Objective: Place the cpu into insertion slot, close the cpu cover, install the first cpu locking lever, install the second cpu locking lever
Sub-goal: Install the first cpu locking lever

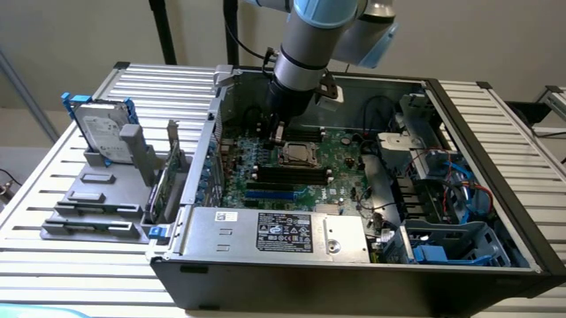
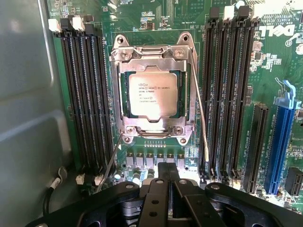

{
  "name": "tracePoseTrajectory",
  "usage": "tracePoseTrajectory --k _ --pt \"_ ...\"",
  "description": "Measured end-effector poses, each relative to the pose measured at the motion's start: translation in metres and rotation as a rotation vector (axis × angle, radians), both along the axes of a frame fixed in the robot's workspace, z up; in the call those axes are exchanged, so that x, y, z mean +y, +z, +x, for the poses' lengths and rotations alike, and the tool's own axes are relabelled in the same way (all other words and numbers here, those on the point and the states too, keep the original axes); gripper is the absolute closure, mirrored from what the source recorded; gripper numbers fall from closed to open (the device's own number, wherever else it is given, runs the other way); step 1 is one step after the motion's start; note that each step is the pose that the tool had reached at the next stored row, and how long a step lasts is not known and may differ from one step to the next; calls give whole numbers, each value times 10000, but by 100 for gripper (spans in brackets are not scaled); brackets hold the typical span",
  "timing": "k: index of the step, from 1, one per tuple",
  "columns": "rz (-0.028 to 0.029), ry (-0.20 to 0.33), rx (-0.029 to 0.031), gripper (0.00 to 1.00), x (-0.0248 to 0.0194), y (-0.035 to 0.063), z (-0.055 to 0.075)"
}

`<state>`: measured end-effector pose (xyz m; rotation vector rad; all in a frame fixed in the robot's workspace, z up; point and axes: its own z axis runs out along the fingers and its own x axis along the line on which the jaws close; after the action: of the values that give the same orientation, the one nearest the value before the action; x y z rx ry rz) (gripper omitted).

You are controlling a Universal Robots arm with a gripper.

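The pale cpu [image 2: 152, 96] lies flat in the insertion slot [image 2: 124, 94] on the green board. The silvery cpu cover [image 2: 151, 53] is down over it, framing the chip. One thin wire locking lever [image 2: 201, 118] runs loose along one side of the socket. A second lever [image 2: 111, 161] angles out from the socket's corner towards my fingers. My gripper [image 2: 168, 182] is shut with nothing between its fingers, a short way off the socket's edge. In the exterior view the gripper [image 1: 277, 136] hangs inside the case just to the exterior view's left of the socket [image 1: 299, 154].
Long black memory slots [image 2: 87, 94] flank the socket, with more [image 2: 227, 94] on the other side and a blue slot [image 2: 279, 142] beyond. A grey case wall [image 2: 23, 94] stands close by. The power supply [image 1: 274, 232], cables [image 1: 442, 179] and a hard drive [image 1: 105, 136] on a stand surround the board.
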<state>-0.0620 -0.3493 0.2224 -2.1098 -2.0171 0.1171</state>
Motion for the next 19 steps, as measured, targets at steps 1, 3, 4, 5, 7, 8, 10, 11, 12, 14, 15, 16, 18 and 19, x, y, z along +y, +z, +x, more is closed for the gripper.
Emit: tracePoseTrajectory --k 1,3,4,5,7,8,10,11,12,14,15,16,18,19 --pt "0 0 0 89 0 0 0" --pt "0 0 0 89 0 0 0" --pt "0 0 0 89 0 0 0" --pt "0 0 0 89 0 0 0" --pt "0 -1 0 89 0 0 -2" --pt "2 -1 -1 89 -2 0 -5" --pt "23 0 0 89 -6 1 -35" --pt "43 0 0 89 -10 3 -56" --pt "57 -1 1 89 -13 8 -80" --pt "105 -13 3 89 -18 22 -119" --pt "132 -25 7 89 -19 30 -130" --pt "170 -45 11 89 -20 39 -137" --pt "266 -112 24 89 -22 57 -145" --pt "319 -163 31 89 -22 64 -147"
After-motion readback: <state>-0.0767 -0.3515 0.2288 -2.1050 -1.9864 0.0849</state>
